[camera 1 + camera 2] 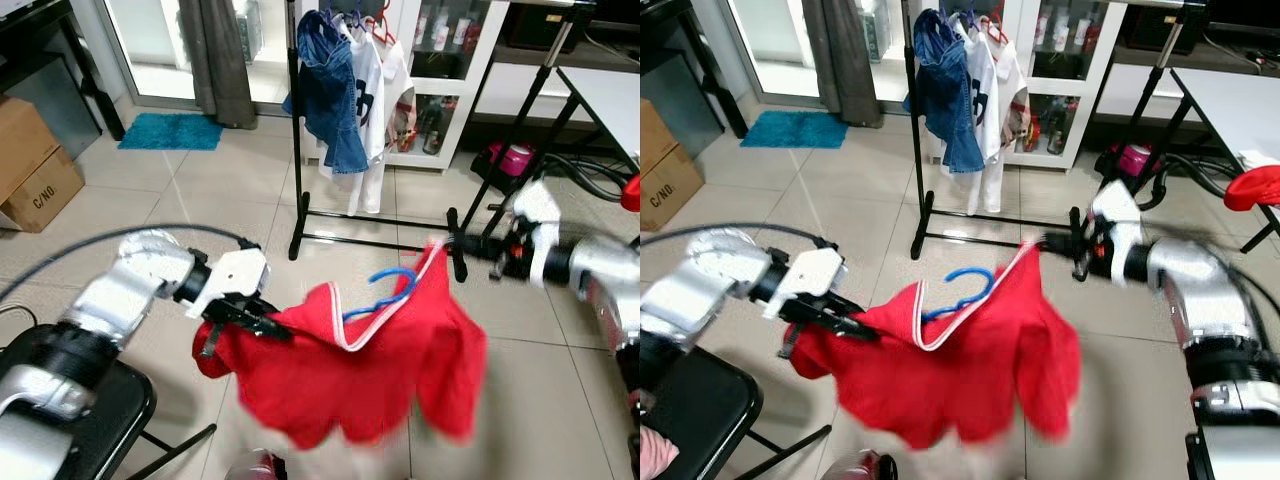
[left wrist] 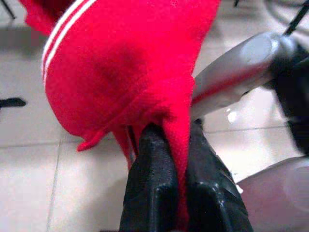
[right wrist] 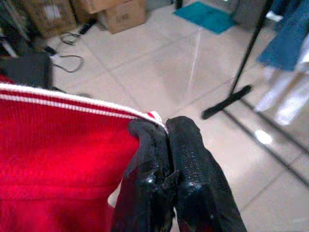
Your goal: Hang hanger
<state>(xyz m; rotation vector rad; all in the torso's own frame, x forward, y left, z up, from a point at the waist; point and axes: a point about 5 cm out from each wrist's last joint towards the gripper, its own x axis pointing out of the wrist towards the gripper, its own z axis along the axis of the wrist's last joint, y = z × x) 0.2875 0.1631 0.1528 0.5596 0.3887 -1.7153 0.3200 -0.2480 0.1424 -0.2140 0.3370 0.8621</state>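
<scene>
A red garment with white-striped trim hangs stretched between my two grippers above the tiled floor. A blue hanger sits in its neck opening, hook upward. My left gripper is shut on the garment's left shoulder; its fingers pinch red cloth. My right gripper is shut on the right corner of the collar, and its fingers clamp the striped edge. A black clothes rack stands beyond, carrying a denim jacket and white clothes.
A black chair seat is under my left arm. Cardboard boxes stand at far left, a teal mat by the glass door. A white cabinet, black stands and cables are at right.
</scene>
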